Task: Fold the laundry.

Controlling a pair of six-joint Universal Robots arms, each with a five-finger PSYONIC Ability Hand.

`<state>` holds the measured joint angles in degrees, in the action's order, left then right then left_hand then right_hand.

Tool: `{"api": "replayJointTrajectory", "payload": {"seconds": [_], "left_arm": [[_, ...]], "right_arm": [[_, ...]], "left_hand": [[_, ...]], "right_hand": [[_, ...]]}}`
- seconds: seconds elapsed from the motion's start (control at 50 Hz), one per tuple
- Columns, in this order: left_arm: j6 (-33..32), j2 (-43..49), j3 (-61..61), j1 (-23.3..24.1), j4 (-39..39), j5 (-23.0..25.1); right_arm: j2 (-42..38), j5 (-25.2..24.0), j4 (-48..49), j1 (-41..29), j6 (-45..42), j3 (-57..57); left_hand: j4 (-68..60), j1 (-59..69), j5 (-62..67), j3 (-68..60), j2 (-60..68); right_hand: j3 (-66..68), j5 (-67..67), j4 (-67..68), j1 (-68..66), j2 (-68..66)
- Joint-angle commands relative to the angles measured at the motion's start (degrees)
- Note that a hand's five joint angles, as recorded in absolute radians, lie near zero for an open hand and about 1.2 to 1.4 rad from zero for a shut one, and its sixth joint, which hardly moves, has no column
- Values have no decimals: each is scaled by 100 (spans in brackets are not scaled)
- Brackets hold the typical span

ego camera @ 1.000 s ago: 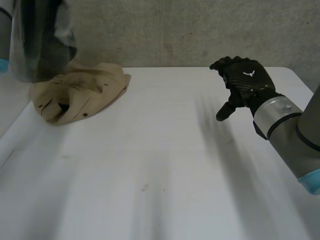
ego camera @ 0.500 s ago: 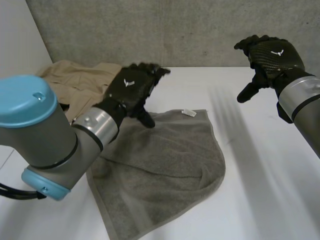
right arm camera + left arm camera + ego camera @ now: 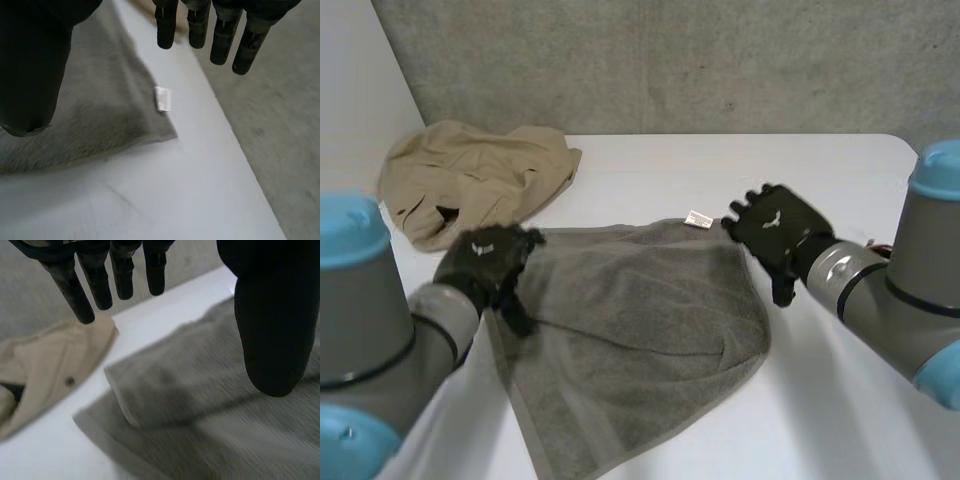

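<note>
No readable text — towel tag (image 3: 698, 218) illegible

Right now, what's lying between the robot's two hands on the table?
In the head view, the far edge of the grey towel spans the stretch from the left hand to the right hand, with its white tag close to the right hand.

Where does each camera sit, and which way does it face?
Head view: between and behind the arms, looking down at the table; both arms, left hand and right hand by the grey towel's far corners.
Left wrist view: on that wrist, past its own fingers and thumb toward a towel corner and the tan garment.
Right wrist view: on that wrist, past its fingers and thumb toward the white tag.
Shared: head and right wrist views both show the tag.
</note>
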<state>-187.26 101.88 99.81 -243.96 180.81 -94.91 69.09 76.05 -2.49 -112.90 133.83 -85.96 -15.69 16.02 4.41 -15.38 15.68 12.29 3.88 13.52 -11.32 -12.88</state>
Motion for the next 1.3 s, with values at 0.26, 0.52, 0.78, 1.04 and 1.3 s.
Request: {"api": "replayJointTrajectory", "payload": {"seconds": [0.26,0.52,0.78,1.04,1.3], "left_arm": [[163,-134,1163,1131,59,-19],[93,306,1216,1474,920,-45],[58,763,1120,1483,1061,-89],[-381,589,865,1500,1263,-686],[-970,-845,417,1430,1457,-889]], "right_arm": [[-326,-978,-209,163,-903,-492],[-291,-969,-103,190,-674,-790],[-247,-969,-33,383,-665,-966],[-229,-899,134,418,-543,-1010],[-203,-934,-199,550,723,-440]], "left_hand": [[-764,731,892,-795,765],[-2026,1992,2153,-2056,2027],[-3149,3116,3276,-3180,3150],[-6431,6398,6559,-6462,6432],[-6431,6398,6559,-6462,6432]], "right_hand": [[-229,-388,-352,132,288],[-229,-388,-352,132,288],[-229,-388,-352,132,288],[-229,-388,-352,132,288],[-229,-388,-352,132,288]]}}
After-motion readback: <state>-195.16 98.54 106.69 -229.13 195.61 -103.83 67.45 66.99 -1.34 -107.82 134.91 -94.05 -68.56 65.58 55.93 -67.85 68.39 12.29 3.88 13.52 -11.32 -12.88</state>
